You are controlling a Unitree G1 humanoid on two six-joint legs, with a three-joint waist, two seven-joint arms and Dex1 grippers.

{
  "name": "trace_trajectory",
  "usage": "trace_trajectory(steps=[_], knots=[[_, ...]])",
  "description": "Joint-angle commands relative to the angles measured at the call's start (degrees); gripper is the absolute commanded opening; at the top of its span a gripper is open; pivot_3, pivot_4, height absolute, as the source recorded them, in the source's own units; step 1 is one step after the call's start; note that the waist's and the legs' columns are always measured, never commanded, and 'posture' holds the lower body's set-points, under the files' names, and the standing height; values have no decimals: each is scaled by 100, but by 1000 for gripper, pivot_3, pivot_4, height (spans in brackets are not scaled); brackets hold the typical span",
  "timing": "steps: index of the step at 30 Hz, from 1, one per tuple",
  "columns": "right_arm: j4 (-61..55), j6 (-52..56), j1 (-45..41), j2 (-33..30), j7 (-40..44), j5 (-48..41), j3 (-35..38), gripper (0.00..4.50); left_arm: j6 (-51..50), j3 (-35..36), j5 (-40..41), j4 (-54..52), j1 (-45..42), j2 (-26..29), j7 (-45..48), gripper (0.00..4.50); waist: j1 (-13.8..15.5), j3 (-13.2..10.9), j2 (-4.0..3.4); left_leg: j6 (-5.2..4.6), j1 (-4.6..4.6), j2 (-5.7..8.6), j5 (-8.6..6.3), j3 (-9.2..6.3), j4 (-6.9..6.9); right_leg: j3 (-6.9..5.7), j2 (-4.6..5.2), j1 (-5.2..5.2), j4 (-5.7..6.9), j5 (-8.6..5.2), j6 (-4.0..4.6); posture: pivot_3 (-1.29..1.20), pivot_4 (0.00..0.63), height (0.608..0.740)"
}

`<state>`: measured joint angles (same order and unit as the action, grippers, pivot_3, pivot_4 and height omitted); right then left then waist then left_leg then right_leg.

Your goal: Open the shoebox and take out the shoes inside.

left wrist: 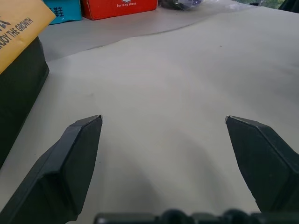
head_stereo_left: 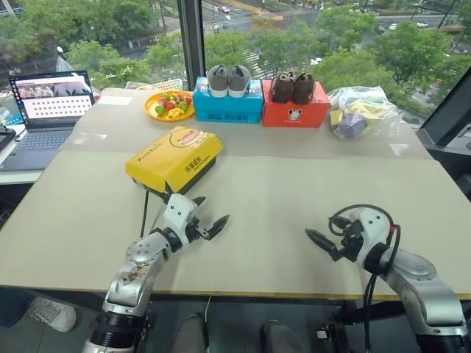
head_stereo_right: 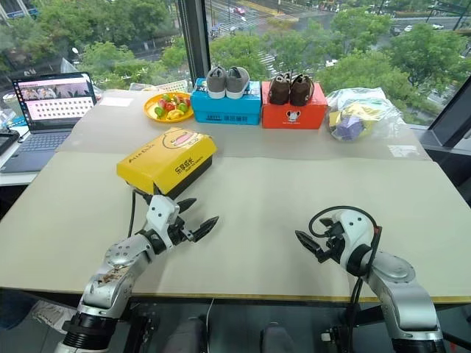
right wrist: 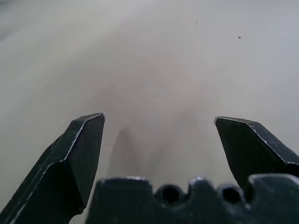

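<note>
The shoebox [head_stereo_left: 175,156] lies closed on the table's left half, with a yellow lid showing a duck face over a black base. The shoes are in view on the boxes at the back. My left gripper [head_stereo_left: 212,212] hovers open just in front of the box's near right corner, pointing right, with nothing between its fingers. In the left wrist view the shoebox [left wrist: 18,70] stands beside the open left gripper [left wrist: 163,119]. My right gripper [head_stereo_left: 320,234] is open over bare table at the front right, pointing left, far from the box. The right wrist view has the right gripper [right wrist: 159,119] spread above the plain tabletop.
Along the back of the table [head_stereo_left: 294,184] stand a blue box [head_stereo_left: 228,107] with grey shoes on top, a red box [head_stereo_left: 294,110] with brown shoes, a yellow plate of fruit [head_stereo_left: 169,105] and a plastic bag [head_stereo_left: 360,112]. A laptop [head_stereo_left: 48,110] sits far left.
</note>
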<state>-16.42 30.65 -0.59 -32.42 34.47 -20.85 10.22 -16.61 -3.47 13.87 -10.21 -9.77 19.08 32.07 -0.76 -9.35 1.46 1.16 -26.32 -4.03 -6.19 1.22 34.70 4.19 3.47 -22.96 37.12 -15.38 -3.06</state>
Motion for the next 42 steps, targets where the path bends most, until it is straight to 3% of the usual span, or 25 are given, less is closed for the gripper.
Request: trace_trajectory(steps=[1, 4, 13, 16, 20, 24, 29, 32, 36, 42], knots=[[-247, -50, 45, -130, 44, -75, 214, 4461, -292, -48, 561, -380, -193, 37, 430, 4500, 0, 0, 0, 0, 0, 0, 0, 0, 0, 0, 0, 0, 0, 0, 0, 0, 150, 739], [-293, 126, -26, -517, 246, -165, 392, 4461, -1061, -118, 1345, -860, -610, 145, 966, 4500, 32, -1, 0, 1, -4, 0, 0, -1, 1, -2, 1, -1, 0, 0, 0, 0, 150, 739], [-378, 716, -506, -1623, 798, -667, 987, 4461, -1969, 61, 1702, -1375, -2460, 294, 646, 4500, -13, -1, 2, -6, 1, 3, 0, -3, 8, -1, -1, 11, -2, -10, -25, 0, 150, 739], [-398, 915, -993, -1806, 857, -853, 929, 4461, -2064, 420, 1739, -1157, -2996, 464, 499, 4500, -34, -2, 2, -8, 2, 3, -1, -5, 7, 0, -2, 11, -2, -10, -26, 0, 150, 739], [-399, 1127, -1600, -1754, 846, -998, 639, 4500, -1990, 987, 1605, -558, -3276, 999, 515, 3607, -65, -2, 1, -8, 9, 3, -1, -8, 6, 0, -4, 15, -1, -22, -46, 0, 150, 739], [-304, 1205, -2279, -1495, 820, -1027, 96, 4500, -1425, 1361, 998, 540, -3212, 1993, 665, 1914, -104, -4, 5, -8, 11, 3, -1, -8, 2, -1, -4, 13, -1, -22, -46, 0, 150, 739], [328, 969, -2952, -1000, 835, -678, -699, 4500, -240, 1514, 239, 2047, -2981, 2625, 682, 75, -65, -7, 10, -7, -4, 3, -1, -6, 0, -2, 0, -1, -3, -10, -25, 0, 150, 739], [908, 626, -3279, -694, 917, -365, -1086, 4500, 913, 1512, -235, 3363, -3099, 2800, 544, 30, -14, -7, 10, -7, -4, 1, 0, -3, -1, -4, -2, -9, 2, 2, -4, 0, 150, 739], [1956, -127, -3716, -273, 816, 294, -1488, 3458, 2635, 1304, -1012, 5717, -3665, 3150, 30, 0, 15, -15, 22, -7, -20, 1, 0, 1, 0, -6, -1, -24, 1, 3, -3, 0, 150, 739], [1929, -219, -3697, -5, 819, 374, -1414, 1281, 3610, 999, -1768, 7718, -4620, 3333, -813, 0, 104, -21, 35, -4, -110, 0, 3, 0, 8, -14, -2, -107, 18, 8, -9, 0, 150, 739]])
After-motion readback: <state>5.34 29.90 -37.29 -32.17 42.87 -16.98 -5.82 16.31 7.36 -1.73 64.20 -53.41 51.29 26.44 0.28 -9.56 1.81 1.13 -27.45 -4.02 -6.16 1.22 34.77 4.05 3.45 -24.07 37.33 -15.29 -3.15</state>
